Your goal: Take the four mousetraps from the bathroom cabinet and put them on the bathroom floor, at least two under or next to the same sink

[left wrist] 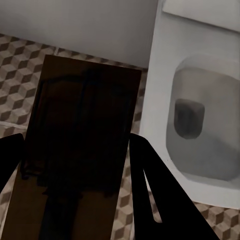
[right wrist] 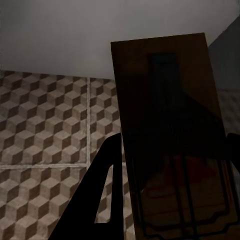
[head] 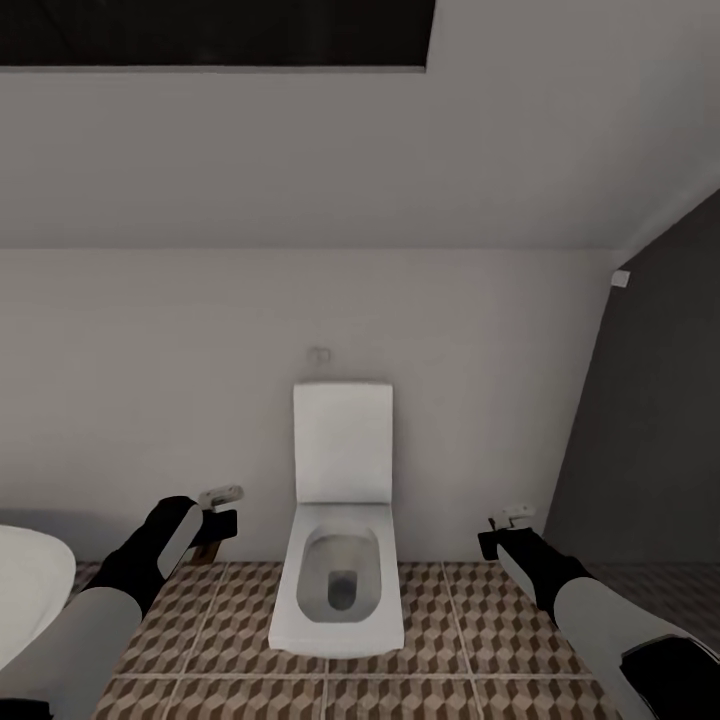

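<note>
1. A white toilet [head: 340,540] stands against the far white wall [head: 150,400], lid raised, directly ahead between the robot's two arms; a small flush button [head: 319,355] sits on the wall above its tank.
2. To the right, a dark grey wall [head: 650,420] closes the corner; at near left, the rounded white edge of a sink [head: 30,590] enters the head view.
3. The bathroom floor [head: 470,620], tiled in a brown, beige and white cube pattern, spreads on both sides of the toilet, which is the one fixture standing between the two arms.
4. The left claw [head: 213,527] hangs left of the toilet bowl, its black fingers [left wrist: 150,180] pinching a mousetrap [left wrist: 80,150] by its long edges; the dark brown rectangle's long axis runs along the fingers, its free end pointing toward the far wall.
5. The right claw [head: 497,535] hangs right of the toilet, its fingers [right wrist: 102,190] clamped on a second mousetrap [right wrist: 170,130], also lengthwise, free end toward the corner where the white and grey walls meet.
6. Both traps are held above the tiles, apart from the floor and well apart from each other.
</note>
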